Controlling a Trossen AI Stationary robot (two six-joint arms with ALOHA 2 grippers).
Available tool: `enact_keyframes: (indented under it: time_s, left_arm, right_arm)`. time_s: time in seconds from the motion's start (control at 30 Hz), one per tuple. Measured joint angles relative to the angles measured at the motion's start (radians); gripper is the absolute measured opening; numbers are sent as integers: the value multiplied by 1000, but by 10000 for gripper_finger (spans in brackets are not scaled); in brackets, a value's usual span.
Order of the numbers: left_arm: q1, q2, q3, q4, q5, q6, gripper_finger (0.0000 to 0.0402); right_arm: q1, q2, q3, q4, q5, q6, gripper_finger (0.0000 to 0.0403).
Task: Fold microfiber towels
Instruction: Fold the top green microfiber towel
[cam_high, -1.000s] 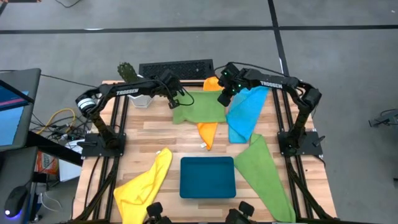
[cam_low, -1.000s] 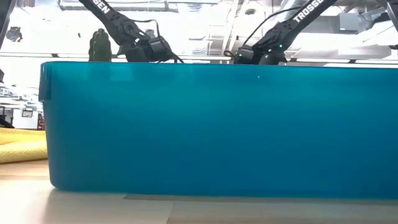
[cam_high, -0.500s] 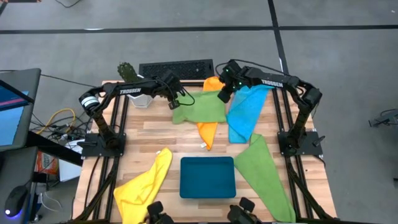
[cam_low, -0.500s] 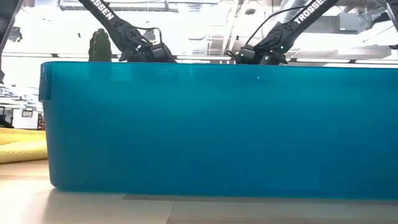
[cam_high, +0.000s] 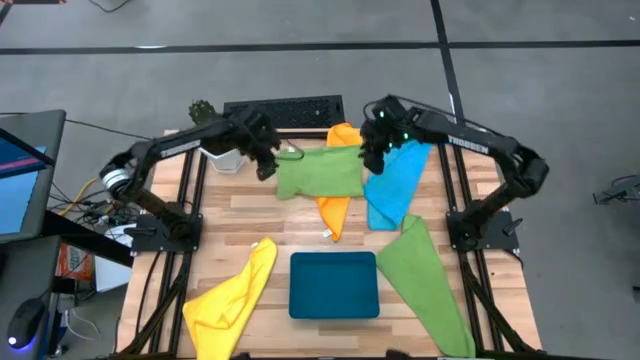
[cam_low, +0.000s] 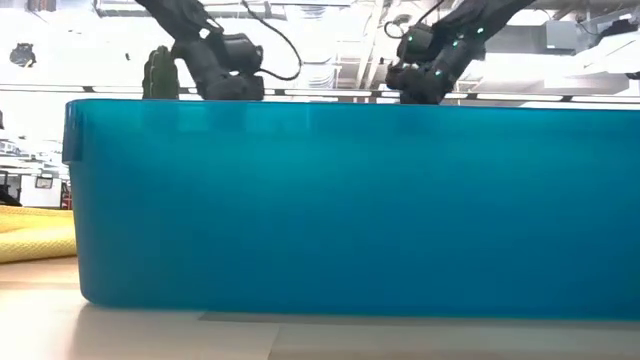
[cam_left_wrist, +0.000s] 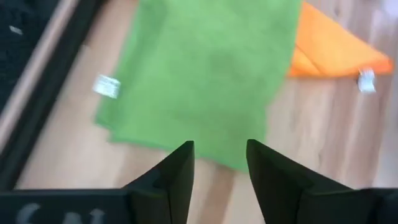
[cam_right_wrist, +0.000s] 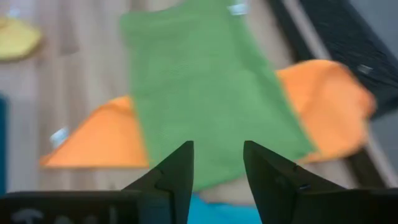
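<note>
1. Left hand (cam_high: 268, 168) is open and holds nothing — the folded green towel (cam_high: 320, 172) lies flat just beside it.
2. Right hand (cam_high: 372, 160) too — open, empty, by the towel's other edge.
3. Next, press the fold flat, gently.

Both arms let go and lift off the folded green towel (cam_high: 320, 172); left gripper (cam_high: 266, 168) and right gripper (cam_high: 372, 160) now hover with fingers parted, and the towel lies flatter, squared up over the orange towel (cam_high: 334, 211).
</note>
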Motion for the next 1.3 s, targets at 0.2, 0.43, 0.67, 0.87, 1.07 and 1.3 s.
enact_keyframes:
  time_s: [0.2,0.43,0.67,0.87,1.07,1.3]
  left_arm:
    - [-171,-91,-278,317,-123,-32,129]
    - [-306,-82,-417,436,-301,-60,161]
    - [-323,-81,-466,533,-340,-84,181]
    - [-323,-21,-469,593,-343,-84,181]
    - [-337,70,-469,636,-391,-58,181]
    - [-340,119,-466,653,-410,-62,181]
  right_arm:
    - [106,-20,-175,136,17,-6,146]
    - [173,60,-220,170,19,-57,150]
    - [222,160,-219,183,71,-100,159]
    - [224,196,-219,180,86,-95,159]
    - [224,196,-219,178,102,-94,155]
    - [232,196,-231,175,137,-95,149]
